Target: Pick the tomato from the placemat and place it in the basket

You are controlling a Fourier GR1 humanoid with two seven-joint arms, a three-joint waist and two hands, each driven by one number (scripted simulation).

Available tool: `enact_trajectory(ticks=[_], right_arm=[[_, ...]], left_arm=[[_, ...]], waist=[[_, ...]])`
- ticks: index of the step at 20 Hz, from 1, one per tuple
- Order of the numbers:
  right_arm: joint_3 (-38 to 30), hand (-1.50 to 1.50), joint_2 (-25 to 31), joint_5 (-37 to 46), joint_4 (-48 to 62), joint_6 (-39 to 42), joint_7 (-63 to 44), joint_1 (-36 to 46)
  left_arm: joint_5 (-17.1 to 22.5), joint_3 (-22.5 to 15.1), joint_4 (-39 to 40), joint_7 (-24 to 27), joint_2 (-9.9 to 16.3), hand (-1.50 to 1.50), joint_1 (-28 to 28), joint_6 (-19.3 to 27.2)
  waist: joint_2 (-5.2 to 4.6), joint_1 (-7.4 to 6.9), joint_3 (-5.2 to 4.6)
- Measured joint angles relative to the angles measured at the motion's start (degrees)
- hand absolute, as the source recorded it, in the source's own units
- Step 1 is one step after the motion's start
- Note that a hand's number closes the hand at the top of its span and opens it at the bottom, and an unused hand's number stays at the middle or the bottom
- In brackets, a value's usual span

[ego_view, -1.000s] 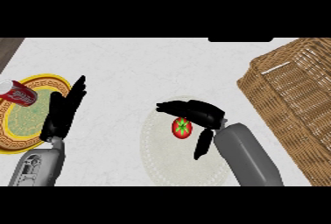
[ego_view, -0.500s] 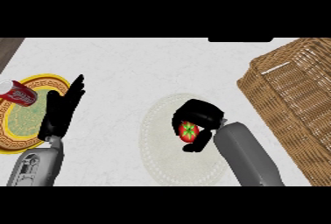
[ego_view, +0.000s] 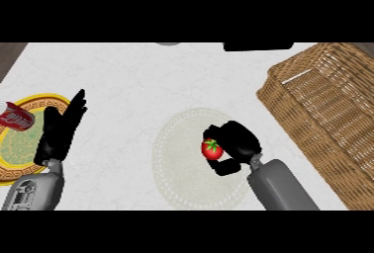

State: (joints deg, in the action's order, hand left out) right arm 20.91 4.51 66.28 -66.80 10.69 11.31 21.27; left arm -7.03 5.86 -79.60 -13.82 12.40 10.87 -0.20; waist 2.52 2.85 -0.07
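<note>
Now the right hand (ego_view: 237,143) has its fingers curled round the tomato (ego_view: 212,149), over the right part of the pale placemat (ego_view: 179,163). Well to the right stands the wicker basket (ego_view: 329,104). At left, the left hand (ego_view: 62,131) rests with fingers straight, beside a yellow-rimmed plate (ego_view: 22,148) on the surface.

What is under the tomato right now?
The pale round placemat lies under the tomato, which the right hand curls round. Whether they touch is hidden.
</note>
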Motion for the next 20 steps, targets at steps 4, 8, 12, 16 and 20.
enact_trajectory(ticks=[4, 8, 12, 16, 20], right_arm=[[4.18, 1.5, 1.77, 5.86, -11.41, 1.35, -8.97, -7.0], [6.56, 1.5, 1.29, 5.74, -26.18, 4.74, -14.92, -16.32], [7.28, 1.5, -1.45, 1.06, -40.34, 9.43, -19.24, -23.13], [7.58, 1.5, -3.34, -7.44, -54.66, 12.3, -24.61, -26.97], [8.11, 1.5, -4.29, -14.31, -66.2, 13.62, -33.85, -27.14]], left_arm=[[0.07, -0.26, -0.89, -0.06, -0.25, 0.0, -0.79, -0.14], [0.3, -0.12, -1.28, 0.11, 0.09, 0.0, -0.49, -0.66], [0.37, -0.45, -1.5, 0.32, -0.34, 0.0, -0.37, -0.81], [0.53, -0.22, -1.02, 0.38, -0.28, 0.0, -0.03, -0.94], [0.42, -0.48, -0.82, 1.07, -0.37, 0.0, -0.01, -1.22]], waist=[[-0.65, -0.09, -0.02], [-1.38, -0.34, -0.01], [-1.76, -0.62, 0.0], [-1.93, -0.66, 0.01], [-2.11, -1.35, -0.02]])
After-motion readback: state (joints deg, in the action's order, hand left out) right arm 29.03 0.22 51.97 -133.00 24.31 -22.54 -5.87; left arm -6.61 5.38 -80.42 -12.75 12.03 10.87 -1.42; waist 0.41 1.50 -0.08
